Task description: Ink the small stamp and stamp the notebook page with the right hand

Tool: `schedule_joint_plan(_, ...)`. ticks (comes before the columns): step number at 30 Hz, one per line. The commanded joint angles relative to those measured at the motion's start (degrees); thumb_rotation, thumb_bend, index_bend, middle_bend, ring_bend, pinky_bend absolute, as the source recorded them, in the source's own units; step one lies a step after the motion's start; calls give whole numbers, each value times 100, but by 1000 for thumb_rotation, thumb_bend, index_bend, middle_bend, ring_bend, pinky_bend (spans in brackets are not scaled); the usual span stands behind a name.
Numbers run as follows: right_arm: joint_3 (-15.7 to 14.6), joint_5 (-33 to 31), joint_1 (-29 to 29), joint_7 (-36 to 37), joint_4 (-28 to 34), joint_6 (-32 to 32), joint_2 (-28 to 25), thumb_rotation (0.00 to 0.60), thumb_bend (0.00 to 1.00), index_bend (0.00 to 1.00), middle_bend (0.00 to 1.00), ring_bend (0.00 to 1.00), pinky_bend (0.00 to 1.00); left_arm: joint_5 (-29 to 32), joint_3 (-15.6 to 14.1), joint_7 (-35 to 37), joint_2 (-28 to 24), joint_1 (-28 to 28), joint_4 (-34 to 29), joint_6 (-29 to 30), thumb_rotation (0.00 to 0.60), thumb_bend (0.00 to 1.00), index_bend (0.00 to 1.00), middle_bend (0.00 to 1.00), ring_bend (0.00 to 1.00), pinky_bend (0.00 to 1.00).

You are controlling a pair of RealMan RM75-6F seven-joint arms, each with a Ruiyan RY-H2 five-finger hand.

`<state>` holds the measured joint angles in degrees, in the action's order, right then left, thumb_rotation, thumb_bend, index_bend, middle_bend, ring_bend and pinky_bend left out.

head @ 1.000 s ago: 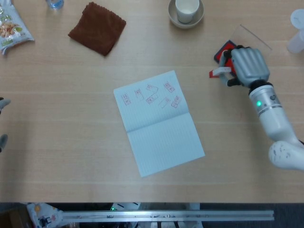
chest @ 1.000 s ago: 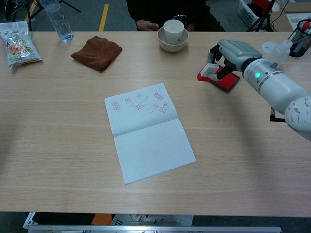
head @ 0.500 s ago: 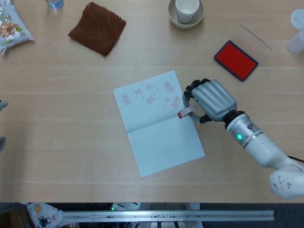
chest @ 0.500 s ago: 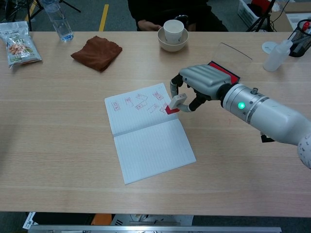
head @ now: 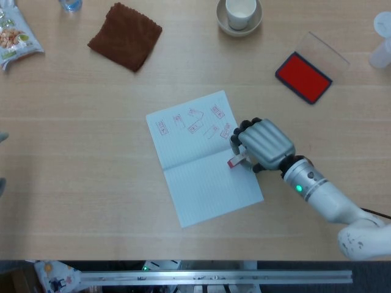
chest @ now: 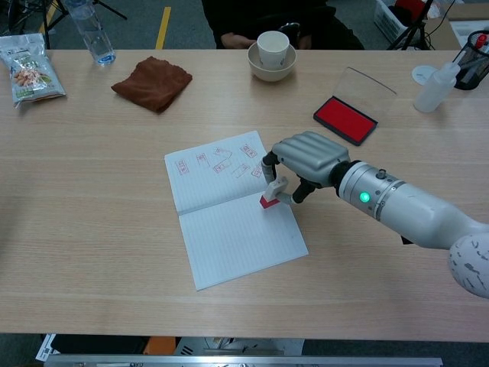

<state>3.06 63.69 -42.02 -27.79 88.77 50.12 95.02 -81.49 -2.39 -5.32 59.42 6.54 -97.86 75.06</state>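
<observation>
An open notebook (head: 203,160) (chest: 233,208) lies mid-table, its upper page carrying several red stamp marks, its lower page lined and blank. My right hand (head: 263,145) (chest: 306,159) holds the small stamp (head: 235,160) (chest: 272,192), a white handle with a red base. The base is down at the right edge of the lower page, near the fold. The red ink pad (head: 303,77) (chest: 345,120) sits with its clear lid up at the back right, apart from the hand. At the far left edge only a grey sliver of my left hand (head: 2,137) shows.
A brown cloth (head: 125,35) (chest: 152,82) lies at the back left, a cup in a bowl (head: 239,14) (chest: 272,53) at the back middle. A snack bag (chest: 33,76) and a water bottle (chest: 90,30) stand far left. A white squeeze bottle (chest: 435,86) stands at the far right.
My right hand carried the stamp from the ink pad leftward and nearer, over the notebook, then lowered it onto the lower page's right edge. The ink pad now lies uncovered.
</observation>
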Motion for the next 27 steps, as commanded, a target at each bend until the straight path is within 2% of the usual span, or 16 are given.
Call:
schedule_joint_plan(1, -34, 48, -2, 27, -144, 8, 120, 600, 329, 640, 463, 288, 335, 5, -5, 20, -6, -8, 14, -3, 600, 325, 147, 141, 139, 104)
schedule_joint_plan(14, -57, -47, -97, -191, -545, -71, 400, 600, 329, 641, 463, 288, 335, 22, -12, 79, 18, -18, 95, -44, 600, 325, 147, 137, 139, 104)
schedule_joint_plan(27, -147, -131, -120, -458, -664, -66, 562, 600, 329, 641, 463, 288, 335, 18, -17, 159, 40, -50, 184, -29, 600, 325, 147, 129, 139, 104)
